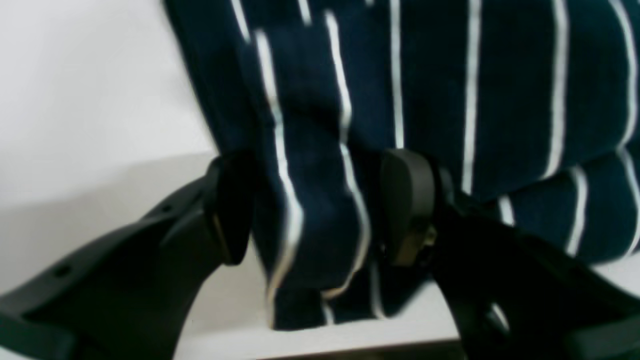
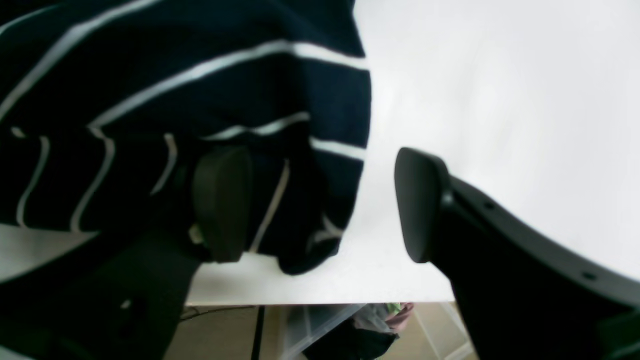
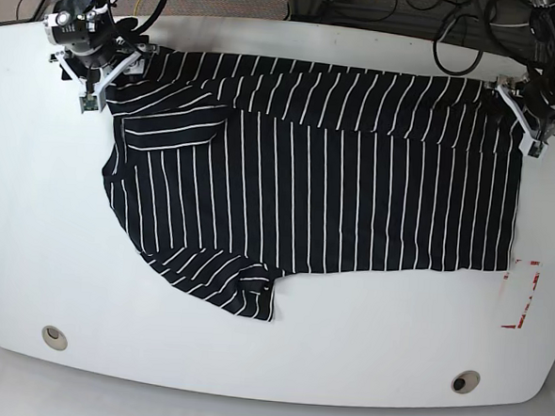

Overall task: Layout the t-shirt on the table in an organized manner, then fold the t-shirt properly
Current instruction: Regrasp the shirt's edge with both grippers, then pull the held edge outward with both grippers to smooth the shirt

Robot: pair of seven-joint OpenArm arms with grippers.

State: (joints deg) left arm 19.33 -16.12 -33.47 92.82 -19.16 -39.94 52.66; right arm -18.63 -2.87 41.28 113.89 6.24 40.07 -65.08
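No brand or readable writing is seen on the t-shirt [image 3: 316,187] or on the table [image 3: 31,231]; only a red-and-white sticker [image 3: 522,294] is found near the table's right edge in the base view, and its marks cannot be read.

The t-shirt is spread across the far half of the table, its far edge folded over itself. At the left of the base view, the right hand [image 3: 102,70] is set at the shirt's far corner. In the right wrist view, its jaws are held well apart: one pad is pressed against the fabric, the other stands over bare table, and no grip is closed.

At the right of the base view, the left hand [image 3: 519,110] is placed at the opposite far corner. In the blurred left wrist view, a bunched fold of fabric is seen between its spread fingers [image 1: 405,200], gripped from both sides.

Two grey grommet holes [image 3: 54,337] are seen along the near edge.
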